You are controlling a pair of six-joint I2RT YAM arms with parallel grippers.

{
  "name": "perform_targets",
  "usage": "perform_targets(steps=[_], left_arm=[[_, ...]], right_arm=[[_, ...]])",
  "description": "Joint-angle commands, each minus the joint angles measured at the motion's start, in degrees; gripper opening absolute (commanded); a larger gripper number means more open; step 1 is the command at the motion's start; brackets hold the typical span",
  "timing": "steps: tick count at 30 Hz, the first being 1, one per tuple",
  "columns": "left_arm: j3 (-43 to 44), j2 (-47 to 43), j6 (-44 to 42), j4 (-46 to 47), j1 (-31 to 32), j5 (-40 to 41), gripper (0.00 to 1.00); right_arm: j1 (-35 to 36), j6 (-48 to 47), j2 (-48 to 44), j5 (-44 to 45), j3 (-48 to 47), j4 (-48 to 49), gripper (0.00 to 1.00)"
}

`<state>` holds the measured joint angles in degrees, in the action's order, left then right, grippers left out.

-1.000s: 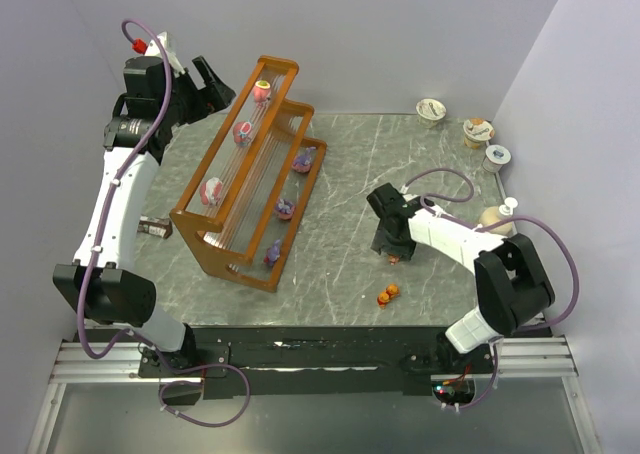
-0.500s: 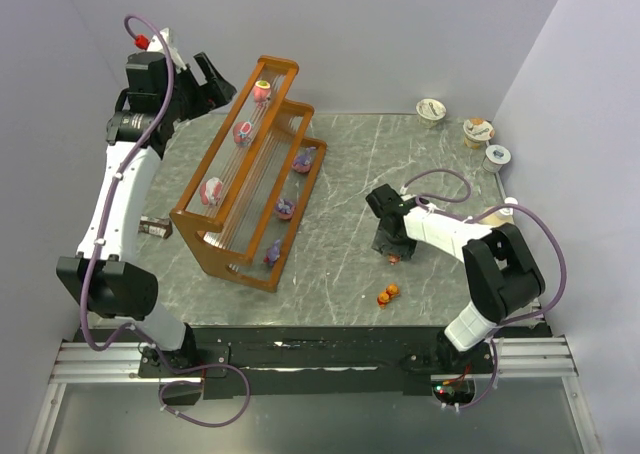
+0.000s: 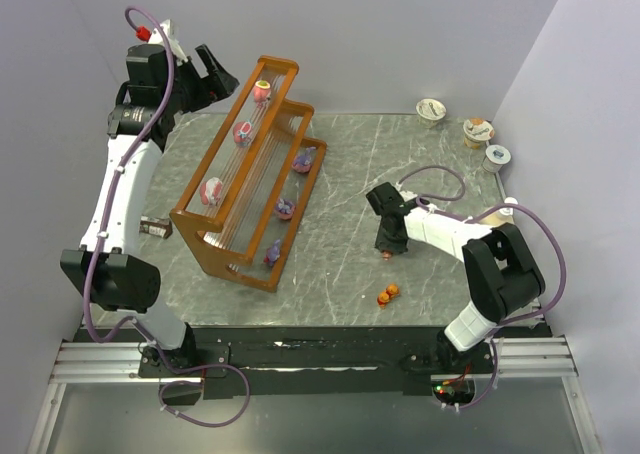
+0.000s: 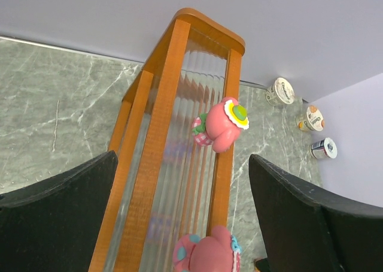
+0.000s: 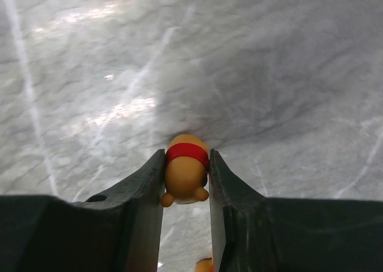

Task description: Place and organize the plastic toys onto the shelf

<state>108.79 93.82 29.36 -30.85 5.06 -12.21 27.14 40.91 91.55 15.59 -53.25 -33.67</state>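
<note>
The orange-brown wooden shelf point(image 3: 250, 169) stands left of centre. Three pink toys sit on its top tier, one of them at the far end point(image 3: 262, 91); three purple toys sit on its low tier, one at its far end point(image 3: 303, 159). In the left wrist view, two pink toys point(image 4: 222, 124) show on the top tier. My left gripper point(image 3: 212, 74) is open and empty, raised to the left of the shelf's far end. My right gripper point(image 3: 389, 249) is shut on an orange toy with a red band point(image 5: 185, 169), low at the table. Another orange toy point(image 3: 388, 294) lies nearer the front.
Three round foil-lidded cups point(image 3: 477, 131) stand at the far right. A beige bottle point(image 3: 497, 214) lies by the right arm. A small dark object point(image 3: 155, 228) lies left of the shelf. The table is grey marble point(image 3: 340, 189).
My left gripper has risen a little, to the left of the shelf's far end. My right gripper has shifted slightly left and stays low over the orange toy.
</note>
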Motion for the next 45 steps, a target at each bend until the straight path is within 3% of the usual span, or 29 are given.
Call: perform_targets(steps=[1, 8, 22, 25, 32, 35, 40, 45], left_arm=[[2.30, 0.31, 0.17, 1.85, -0.05, -1.50, 0.97], [1.69, 0.40, 0.17, 1.94, -0.05, -1.77, 0.96], [2.13, 1.19, -0.45, 1.85, -0.05, -1.33, 0.96], [2.56, 1.71, -0.45, 1.58, -0.05, -1.42, 0.96], [3.27, 2.51, -0.71, 1.23, -0.05, -1.24, 0.96], [3.44, 2.77, -0.71, 1.23, -0.05, -1.33, 0.96], [3.36, 3.12, -0.62, 1.23, 0.04, -1.42, 0.96], [3.18, 3.21, -0.71, 1.32, -0.05, -1.33, 0.96]], right_arm=[[1.25, -8.01, -1.81, -5.12, -4.47, 4.22, 0.00], [5.90, -19.10, 5.38, -14.98, -10.46, 6.68, 0.00], [12.06, -26.49, 14.27, -12.87, -15.48, 12.22, 0.06], [12.33, -27.72, 13.92, -12.96, -14.43, 13.71, 0.14], [12.50, -29.65, 12.52, -12.52, -12.31, 15.30, 0.50], [12.68, -30.53, 12.34, -11.73, -11.52, 15.83, 0.59], [12.94, -32.99, 11.81, -11.90, -9.59, 18.02, 0.61], [13.03, -34.75, 11.11, -14.45, -6.96, 20.92, 0.56]])
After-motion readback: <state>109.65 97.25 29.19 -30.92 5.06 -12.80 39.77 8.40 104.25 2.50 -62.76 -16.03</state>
